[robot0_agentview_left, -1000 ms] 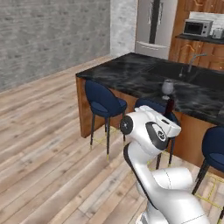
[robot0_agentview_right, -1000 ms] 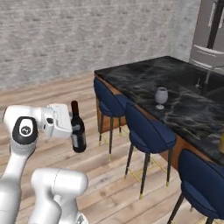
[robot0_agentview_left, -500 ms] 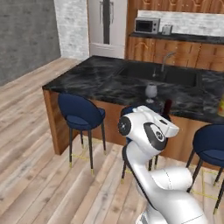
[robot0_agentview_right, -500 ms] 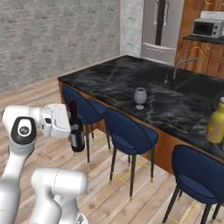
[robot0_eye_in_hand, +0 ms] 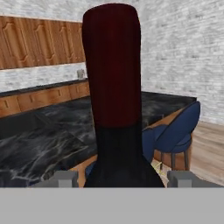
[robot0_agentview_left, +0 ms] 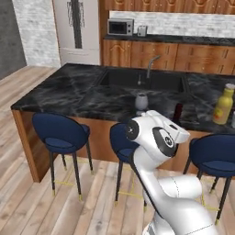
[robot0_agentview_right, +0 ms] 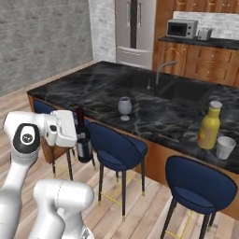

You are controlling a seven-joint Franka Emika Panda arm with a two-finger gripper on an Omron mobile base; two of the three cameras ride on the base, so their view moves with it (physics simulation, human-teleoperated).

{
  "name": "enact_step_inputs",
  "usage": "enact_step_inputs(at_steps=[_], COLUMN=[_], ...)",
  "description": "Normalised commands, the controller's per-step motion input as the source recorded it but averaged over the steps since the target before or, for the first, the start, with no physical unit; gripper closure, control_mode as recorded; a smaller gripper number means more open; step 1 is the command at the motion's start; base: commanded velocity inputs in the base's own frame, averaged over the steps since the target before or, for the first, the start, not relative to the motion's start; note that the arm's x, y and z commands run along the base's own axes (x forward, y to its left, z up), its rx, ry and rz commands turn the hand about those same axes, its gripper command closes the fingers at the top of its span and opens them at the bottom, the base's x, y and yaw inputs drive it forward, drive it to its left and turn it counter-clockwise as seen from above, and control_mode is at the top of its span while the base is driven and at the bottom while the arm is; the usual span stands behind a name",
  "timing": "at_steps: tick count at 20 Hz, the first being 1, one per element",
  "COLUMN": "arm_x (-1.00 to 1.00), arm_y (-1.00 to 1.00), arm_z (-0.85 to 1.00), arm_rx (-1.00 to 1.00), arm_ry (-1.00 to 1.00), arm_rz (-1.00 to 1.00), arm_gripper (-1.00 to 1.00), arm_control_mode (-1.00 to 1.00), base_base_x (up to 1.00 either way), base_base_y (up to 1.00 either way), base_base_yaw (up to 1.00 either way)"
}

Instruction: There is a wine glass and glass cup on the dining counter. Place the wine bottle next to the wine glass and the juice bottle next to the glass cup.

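Fingers: the gripper (robot0_agentview_right: 78,135) pinches the wine bottle (robot0_agentview_right: 82,136) at its body, one finger on each side; the bottle stands upright.
Wine bottle: held off the floor, in front of the dining bench (robot0_agentview_right: 93,91), beside a blue stool (robot0_agentview_right: 114,148); its reddish top (robot0_eye_in_hand: 112,65) rises close in the hand view.
Wine glass: the wine glass (robot0_agentview_right: 124,108) stands on the bench near the sunken sink (robot0_agentview_right: 154,86).
Juice bottle: the juice bottle (robot0_agentview_right: 208,126) stands farther along the bench, just beside the glass cup (robot0_agentview_right: 225,147).
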Motion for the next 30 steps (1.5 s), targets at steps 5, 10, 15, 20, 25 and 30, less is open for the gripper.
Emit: enact_step_inputs(at_steps=[5,10,15,20,25,30], arm_x=[0.0,0.0,0.0,0.0,0.0,0.0], arm_y=[0.0,0.0,0.0,0.0,0.0,0.0], arm_z=[0.0,0.0,0.0,0.0,0.0,0.0], arm_rx=[0.0,0.0,0.0,0.0,0.0,0.0], arm_ry=[0.0,0.0,0.0,0.0,0.0,0.0], arm_rz=[0.0,0.0,0.0,0.0,0.0,0.0], arm_gripper=[1.0,1.0,1.0,1.0,1.0,1.0], arm_control_mode=[1.0,1.0,1.0,1.0,1.0,1.0], base_base_x=[0.46,0.18,0.34,0.44,0.5,0.56], base_base_y=[-0.11,-0.3,-0.17,-0.11,-0.02,0.0], base_base_yaw=[0.06,0.05,-0.07,-0.24,-0.25,-0.23])
